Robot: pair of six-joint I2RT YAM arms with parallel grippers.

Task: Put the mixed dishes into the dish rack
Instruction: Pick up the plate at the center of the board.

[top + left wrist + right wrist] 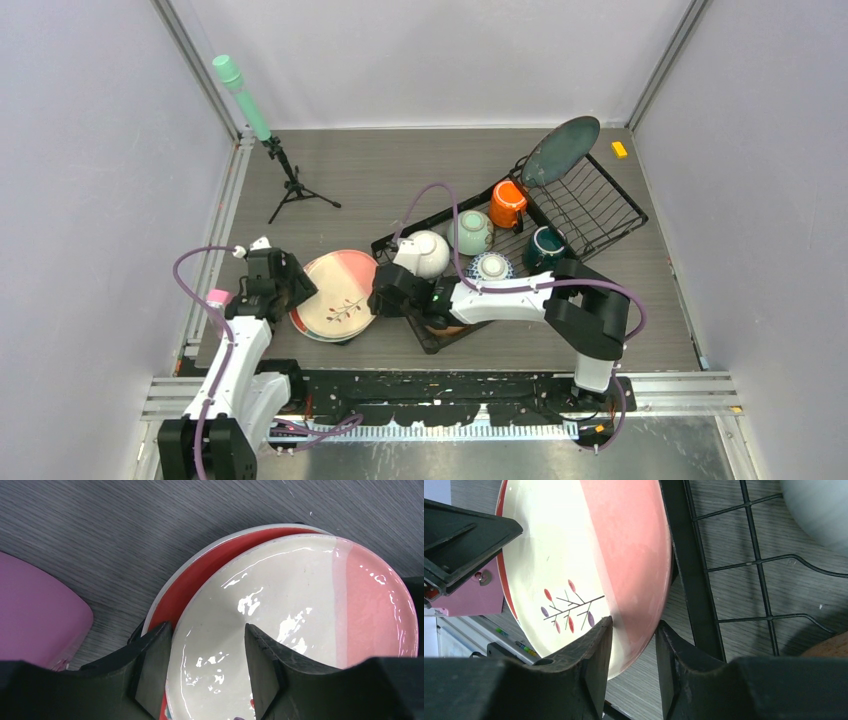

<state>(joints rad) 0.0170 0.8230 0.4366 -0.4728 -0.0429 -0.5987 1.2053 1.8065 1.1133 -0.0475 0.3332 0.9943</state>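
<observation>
Pink-and-cream round glazed plate [338,292] atop a red plate [185,586], left gripper [207,630] half-open over its 9 o'clock rim, right gripper [634,625] narrow astride its 3 o'clock rim, grip unclear.

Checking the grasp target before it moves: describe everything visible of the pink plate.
The pink plate is round, glossy and ceramic-looking. It is cream with a pink band on one side and a small twig-and-leaf motif. It lies stacked on a red plate with a white rim, on the table beside the dish rack. The left gripper straddles its rim, and the right gripper pinches the opposite rim.
</observation>
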